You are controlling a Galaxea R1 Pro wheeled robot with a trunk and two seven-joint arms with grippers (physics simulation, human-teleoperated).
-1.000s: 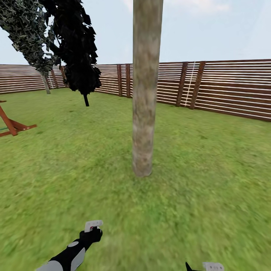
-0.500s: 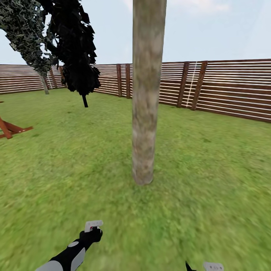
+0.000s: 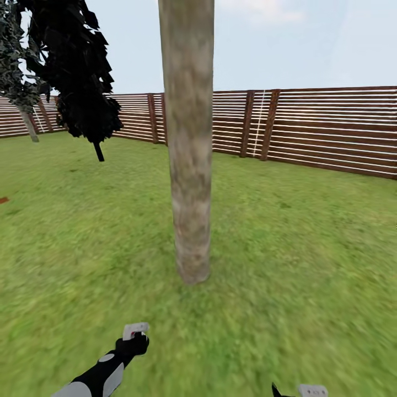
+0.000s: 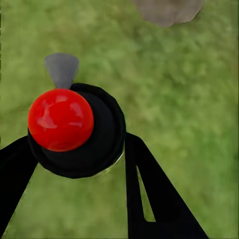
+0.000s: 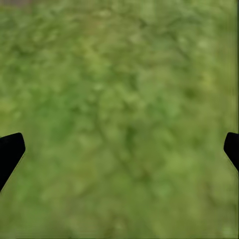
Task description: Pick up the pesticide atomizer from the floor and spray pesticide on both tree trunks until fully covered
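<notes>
A thick, blotchy grey-brown tree trunk [image 3: 188,165] rises from the grass just ahead, left of the centre of the head view; its base [image 4: 167,9] also shows in the left wrist view. A second tree [image 3: 25,118] stands far off at the left by the fence. My left gripper [image 4: 79,144] is shut on the pesticide atomizer [image 4: 92,147], a round black body with a red ball on top and a grey nozzle [image 4: 62,67]. In the head view this left gripper [image 3: 135,332] hangs low, short of the trunk. My right gripper [image 5: 119,149] is open over bare grass, empty.
A black-leaved tree [image 3: 82,82] with a thin dark trunk stands at the back left. A brown slat fence [image 3: 331,129] runs along the far side of the lawn. Grass [image 3: 309,248] stretches all round the near trunk.
The view has turned right and closed in: the near trunk now sits further left and looks bigger, and the red-brown frame at the left has slid out. The arms keep their pose.
</notes>
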